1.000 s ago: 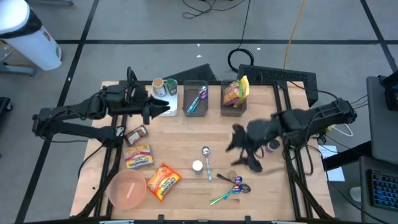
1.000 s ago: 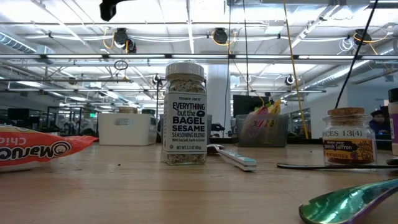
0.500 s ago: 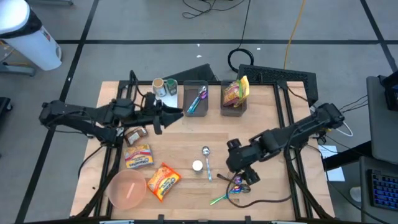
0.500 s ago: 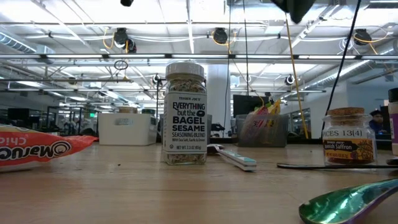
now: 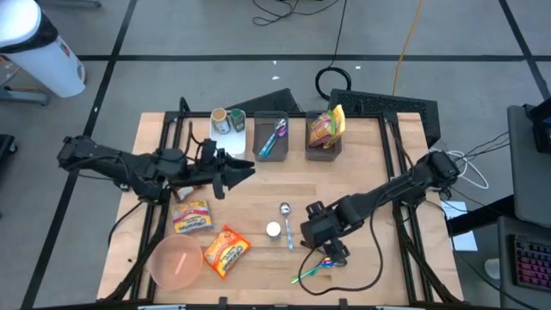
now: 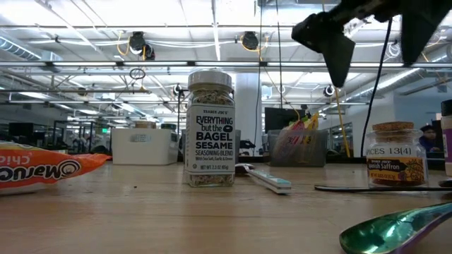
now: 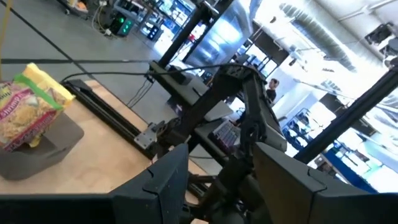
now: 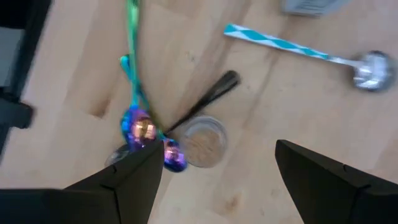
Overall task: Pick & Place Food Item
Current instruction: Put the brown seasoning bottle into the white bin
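Right tool (image 5: 331, 250) hangs spread-fingered above saffron jar (image 8: 203, 141).

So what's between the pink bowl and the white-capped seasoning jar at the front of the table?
In the high view, an orange noodle packet lies between the pink bowl and the seasoning jar, close beside the bowl; bare wood separates it from the jar.

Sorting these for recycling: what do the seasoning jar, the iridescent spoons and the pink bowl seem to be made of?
Seasoning jar: clear and glossy with a pale cap, glass or clear plastic; the look leaves it open. Iridescent spoons: probably coated metal, given the mirror-bright rainbow sheen. Pink bowl: likely plastic, matte and slightly translucent.
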`<state>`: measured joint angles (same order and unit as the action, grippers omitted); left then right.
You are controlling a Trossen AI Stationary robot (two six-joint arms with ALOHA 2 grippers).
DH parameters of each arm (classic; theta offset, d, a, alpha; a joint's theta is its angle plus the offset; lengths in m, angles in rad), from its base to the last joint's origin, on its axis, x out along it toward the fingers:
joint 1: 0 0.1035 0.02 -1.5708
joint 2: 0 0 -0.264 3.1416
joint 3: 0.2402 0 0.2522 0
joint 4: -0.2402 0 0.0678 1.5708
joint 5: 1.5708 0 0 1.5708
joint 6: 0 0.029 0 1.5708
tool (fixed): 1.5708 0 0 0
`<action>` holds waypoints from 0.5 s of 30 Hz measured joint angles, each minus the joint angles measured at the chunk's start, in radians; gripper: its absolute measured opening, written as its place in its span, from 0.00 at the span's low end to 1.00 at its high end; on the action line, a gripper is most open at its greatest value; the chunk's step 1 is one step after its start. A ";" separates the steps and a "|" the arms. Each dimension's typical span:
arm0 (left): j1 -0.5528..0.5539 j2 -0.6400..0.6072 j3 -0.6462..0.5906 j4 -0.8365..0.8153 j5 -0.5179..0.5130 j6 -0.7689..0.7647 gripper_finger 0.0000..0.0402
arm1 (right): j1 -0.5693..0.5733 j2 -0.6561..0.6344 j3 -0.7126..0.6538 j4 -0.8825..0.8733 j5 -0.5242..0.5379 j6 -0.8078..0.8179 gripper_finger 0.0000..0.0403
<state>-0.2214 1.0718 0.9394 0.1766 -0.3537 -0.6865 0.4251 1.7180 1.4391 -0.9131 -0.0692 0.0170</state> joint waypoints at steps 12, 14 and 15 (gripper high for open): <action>-0.017 0.000 0.000 -0.018 -0.014 -0.003 0.46 | 0.056 0.021 -0.122 0.115 0.035 0.018 0.75; -0.016 0.001 0.000 -0.020 -0.015 -0.004 0.46 | 0.058 0.021 -0.136 0.125 0.063 0.023 0.75; -0.016 0.001 0.000 -0.020 -0.015 -0.004 0.46 | 0.059 0.021 -0.142 0.133 0.070 0.024 0.75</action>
<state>-0.2379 1.0725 0.9394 0.1566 -0.3683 -0.6903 0.4844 1.7386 1.2968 -0.7799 0.0006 0.0408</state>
